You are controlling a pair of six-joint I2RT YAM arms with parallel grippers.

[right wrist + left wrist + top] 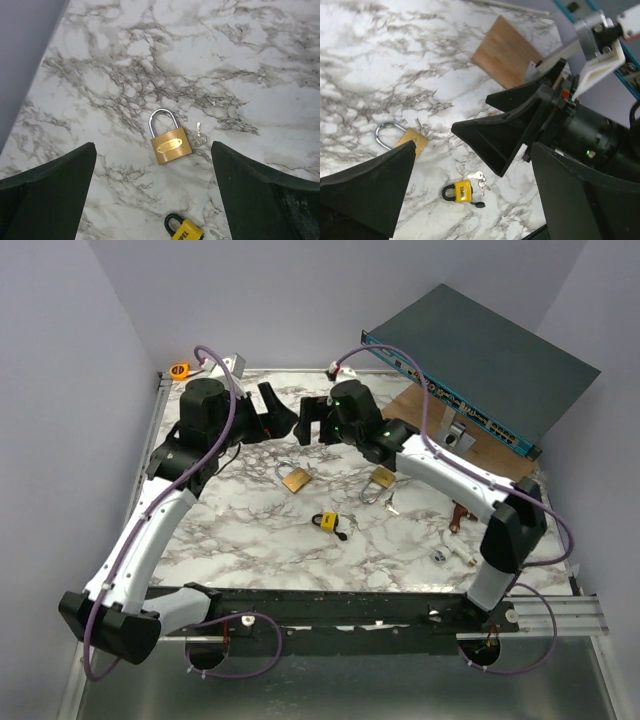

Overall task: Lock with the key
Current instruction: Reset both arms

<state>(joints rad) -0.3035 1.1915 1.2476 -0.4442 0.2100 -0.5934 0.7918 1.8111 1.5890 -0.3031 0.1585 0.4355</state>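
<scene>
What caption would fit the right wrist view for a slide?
Open right gripper above a brass padlock and a key beside it on the marble table.

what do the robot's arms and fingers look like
Both arms match: white shells on the left arm and right arm, bulky black joint housings, a purple cable looping along each. The fingers are matte black, broad tapering wedges. A small green light glows on the right wrist.

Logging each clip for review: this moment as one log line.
left fingers: open, empty | right fingers: open, empty, raised over brass padlock | key: on table beside padlock, untouched | yellow padlock: nearby
</scene>
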